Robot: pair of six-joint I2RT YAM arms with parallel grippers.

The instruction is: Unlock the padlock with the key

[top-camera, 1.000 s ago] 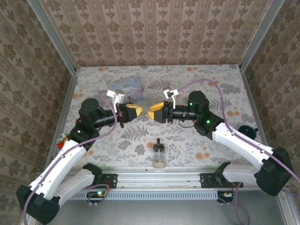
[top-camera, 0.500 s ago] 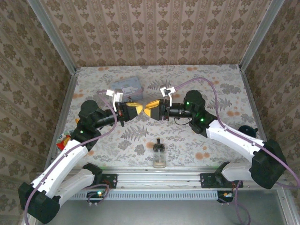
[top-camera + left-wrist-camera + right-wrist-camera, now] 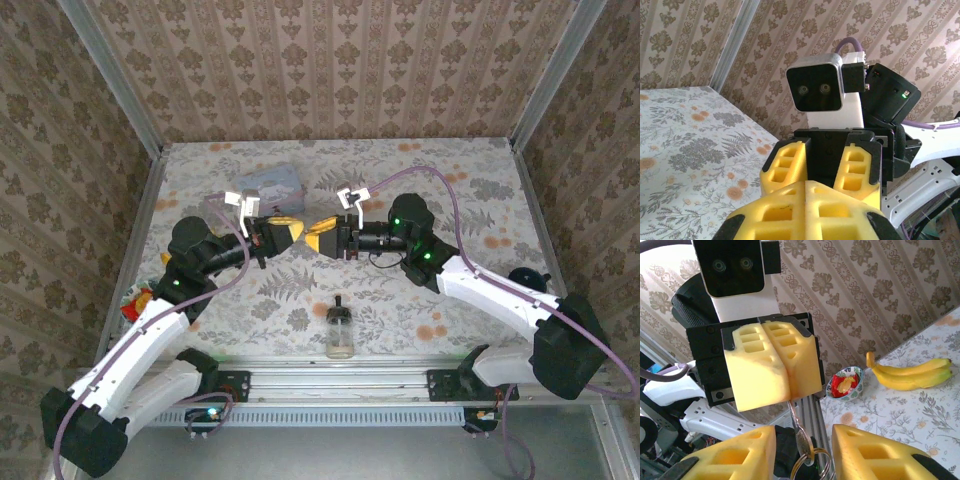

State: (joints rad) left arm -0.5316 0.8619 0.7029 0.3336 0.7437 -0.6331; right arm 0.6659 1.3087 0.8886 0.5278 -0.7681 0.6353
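The left end effector (image 3: 775, 365) is pressed fully shut, its yellow foam pads (image 3: 755, 370) meeting along one seam. Out of the bottom of that seam comes the thin upper end of a small silvery metal key (image 3: 802, 440), which hangs straight below the left end effector with a thin wire ring (image 3: 815, 451) looped through its lower end. The tiny brassy padlock I cannot make out; it may be buried between those pads with the key standing in it, but that is a guess. The right end effector (image 3: 323, 238) faces the left end effector nose to nose above the floral worktop (image 3: 380, 310). Its two yellow fingers (image 3: 735, 455) are partly open, one on each side of the hanging key and ring, and seem to touch neither. By the look of them, key and padlock are light, hard, stiff metal, smooth enough to slip or twist in soft foam. The ring swings freely, so it makes a poor handle. The best hold is probably flat across the key's broad head, at the key's lower end, where the ring loops through. A square grip there should turn the key without bending the slim blade.
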